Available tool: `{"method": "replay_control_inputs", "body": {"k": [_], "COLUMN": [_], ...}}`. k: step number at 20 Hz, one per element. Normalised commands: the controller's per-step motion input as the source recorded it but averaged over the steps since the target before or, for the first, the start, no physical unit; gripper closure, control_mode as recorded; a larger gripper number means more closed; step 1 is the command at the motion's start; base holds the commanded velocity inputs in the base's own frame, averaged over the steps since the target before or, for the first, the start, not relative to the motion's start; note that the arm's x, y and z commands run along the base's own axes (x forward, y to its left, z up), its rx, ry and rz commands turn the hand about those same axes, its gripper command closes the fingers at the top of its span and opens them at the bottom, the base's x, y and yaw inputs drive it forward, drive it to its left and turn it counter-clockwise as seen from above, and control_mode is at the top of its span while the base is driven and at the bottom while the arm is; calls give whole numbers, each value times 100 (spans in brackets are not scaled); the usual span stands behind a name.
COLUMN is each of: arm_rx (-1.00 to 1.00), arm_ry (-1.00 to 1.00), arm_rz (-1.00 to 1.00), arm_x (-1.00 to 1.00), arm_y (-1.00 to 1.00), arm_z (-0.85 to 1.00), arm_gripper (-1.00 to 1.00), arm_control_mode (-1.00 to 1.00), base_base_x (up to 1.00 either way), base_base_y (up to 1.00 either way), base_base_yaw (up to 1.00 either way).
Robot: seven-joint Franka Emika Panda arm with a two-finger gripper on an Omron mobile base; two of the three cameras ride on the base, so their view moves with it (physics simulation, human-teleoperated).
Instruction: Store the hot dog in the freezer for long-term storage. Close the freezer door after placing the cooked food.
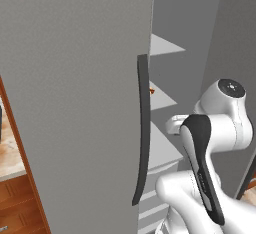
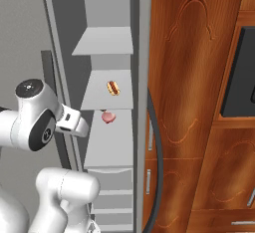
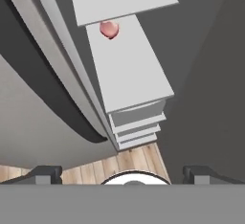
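Claw (image 3: 122, 173) spread wide, empty; hot dog (image 2: 113, 88) shelved above pink food (image 2: 108, 117)

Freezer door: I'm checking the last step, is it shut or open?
Open. The freezer door stands edge-on, its shelves exposed, with the hot dog on one.

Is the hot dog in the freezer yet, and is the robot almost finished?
Yes! The hot dog lies on a freezer shelf, above a pink food item. The gripper is open and holds nothing. What is left: the freezer door stands open, so it needs closing.
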Motion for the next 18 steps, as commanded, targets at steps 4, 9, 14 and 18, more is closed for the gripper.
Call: {"method": "replay_control_inputs", "body": {"k": [4, 9, 14, 18], "arm_rx": [0, 0, 0, 0], "arm_ry": [0, 0, 0, 0], "arm_rz": [1, 0, 0, 0], "arm_x": [-9, 0, 0, 0], "arm_y": [0, 0, 0, 0], "arm_z": [-5, 0, 0, 0], "arm_gripper": [-100, -100, -100, -100], "arm_control_mode": [100, 100, 100, 100], "base_base_x": [-20, -60, -49, -50], "base_base_y": [-4, -20, -5, -20], "base_base_yaw": [3, 6, 14, 34]}}
